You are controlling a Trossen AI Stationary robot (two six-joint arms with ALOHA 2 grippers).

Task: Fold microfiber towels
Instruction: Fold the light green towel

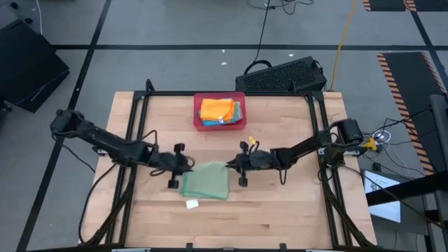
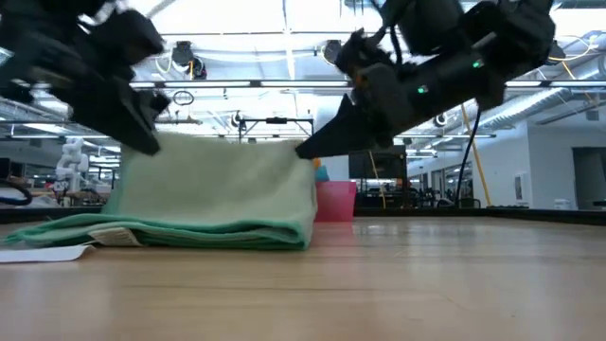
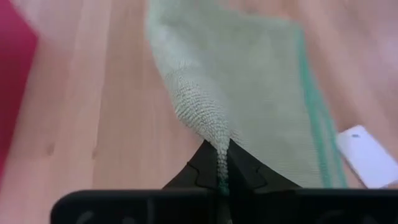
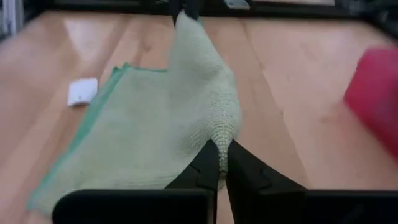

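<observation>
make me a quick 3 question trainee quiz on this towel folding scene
1. True or false: both grippers are shut on the light green towel.
2. Where do the other towels lie? A) in the pink-red tray B) on the bare table C) under the green towel
3. Fill in: the white tag lies on the table beside the towel's ___ edge.

Key: 1 true: the left gripper and right gripper each pinch a corner. 2 A. 3 front.

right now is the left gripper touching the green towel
Touching. In the left wrist view the left gripper is shut on a corner of the green towel.
</observation>
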